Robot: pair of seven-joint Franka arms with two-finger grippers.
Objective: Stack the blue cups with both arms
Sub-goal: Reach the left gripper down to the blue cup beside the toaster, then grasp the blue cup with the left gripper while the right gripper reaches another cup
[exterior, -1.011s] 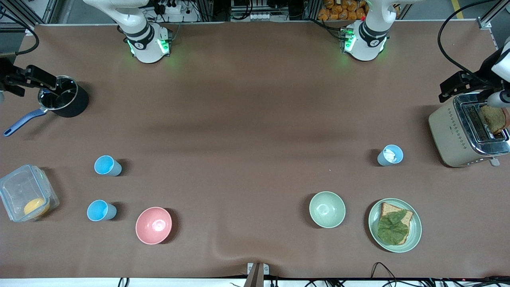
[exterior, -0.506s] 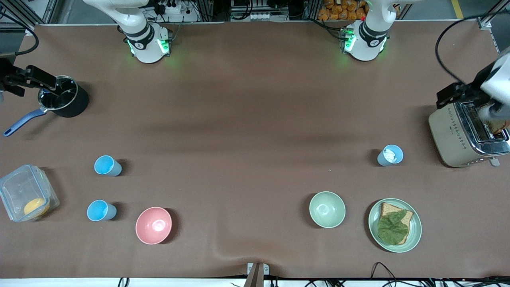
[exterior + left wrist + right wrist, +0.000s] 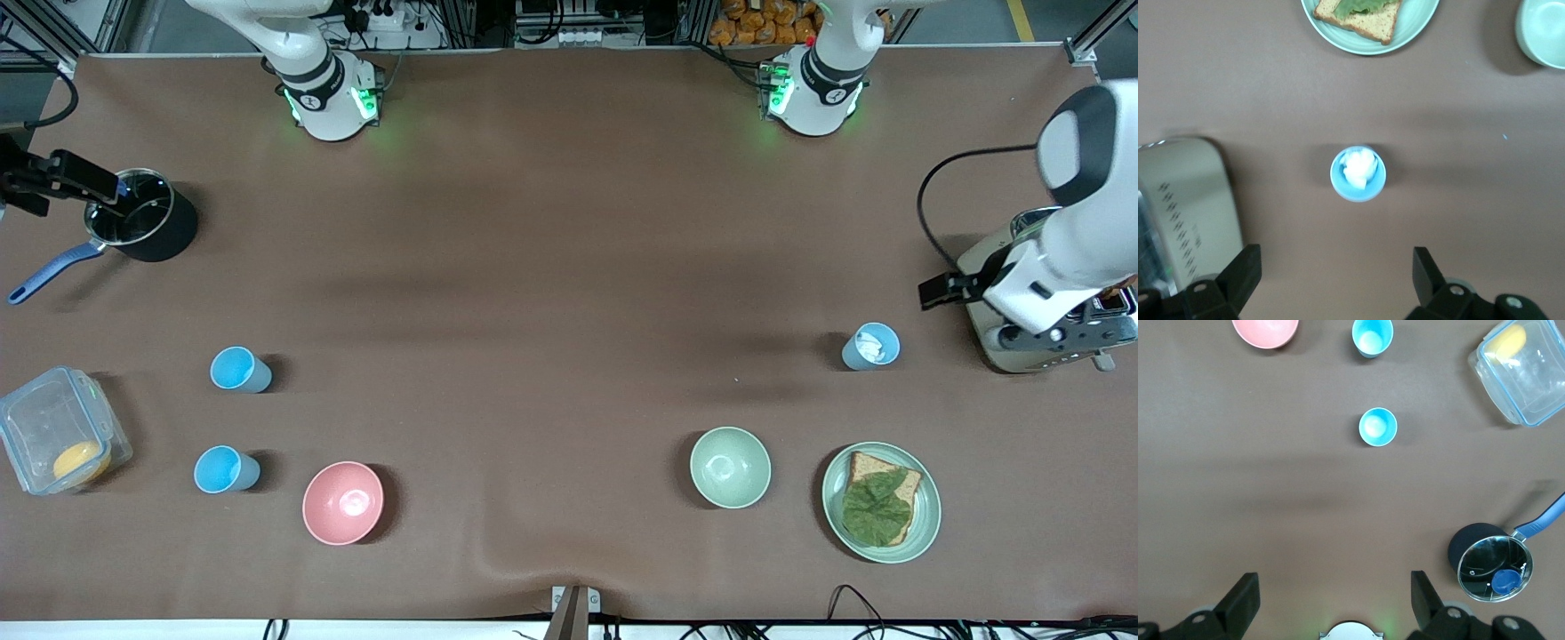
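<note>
You have three blue cups on the table: one holding something white stands just beside the toaster, toward the right arm's end from it. Two more stand upright well apart from the toaster, at the right arm's end. Your left gripper hangs above that toaster-side cup, fingers spread, holding nothing. Your right gripper hangs near the saucepan, also spread and empty.

Two blue cups stand upright, apart, toward the right arm's end.
</note>
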